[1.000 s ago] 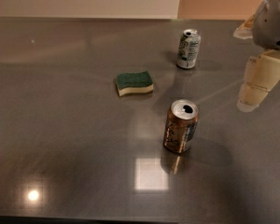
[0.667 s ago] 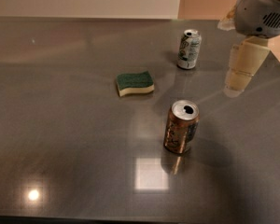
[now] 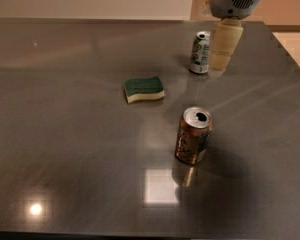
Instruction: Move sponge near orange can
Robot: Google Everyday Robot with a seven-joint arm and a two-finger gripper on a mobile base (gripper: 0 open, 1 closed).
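Note:
The sponge [image 3: 144,88], dark green on top over pale yellow foam, lies flat on the grey table [image 3: 65,149] a little left of centre. The orange can [image 3: 193,135] stands upright in front and to the right of it, with a clear gap between them. My gripper [image 3: 223,54] hangs at the top right, above the table, just right of the white-and-green can. It is well behind and to the right of the sponge and holds nothing that shows.
A white-and-green can [image 3: 200,52] stands upright at the back, close beside the gripper. The table's right edge [image 3: 290,54] runs diagonally at the far right, with a pale floor beyond it.
The gripper has moved left and toward the back of the table, ending up next to the white-and-green can. The sponge and both cans have not moved.

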